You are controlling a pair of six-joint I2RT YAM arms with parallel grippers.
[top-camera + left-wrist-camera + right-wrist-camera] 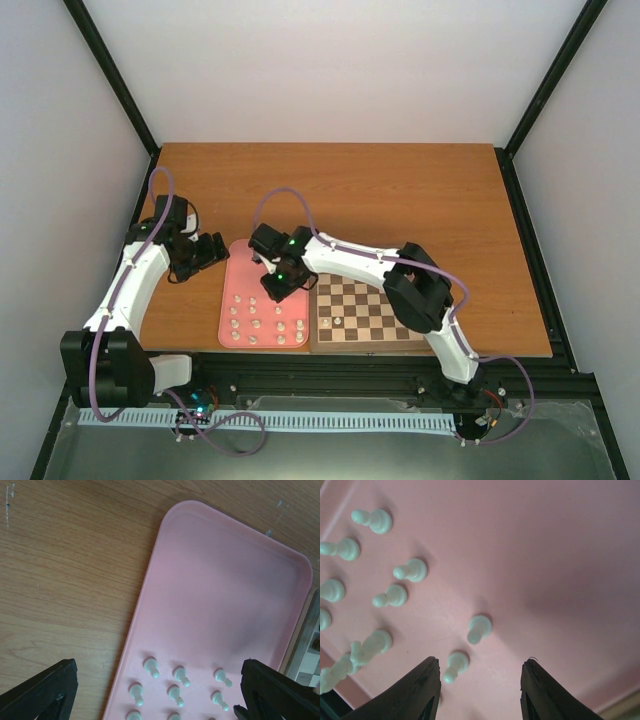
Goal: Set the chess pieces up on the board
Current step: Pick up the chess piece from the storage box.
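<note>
Hovering right end effector (pixel 480 666), chess pieces (pixel 479 628) below

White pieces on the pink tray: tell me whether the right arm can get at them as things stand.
Probably yes. The right gripper hangs over the pink tray with jaws open and empty, the white pieces stand spaced apart just below it, and nothing lies between.

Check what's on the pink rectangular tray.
Small white chess pieces in rows on the pink tray, near half only; far half bare. Right hand above hides a patch in top view.
</note>
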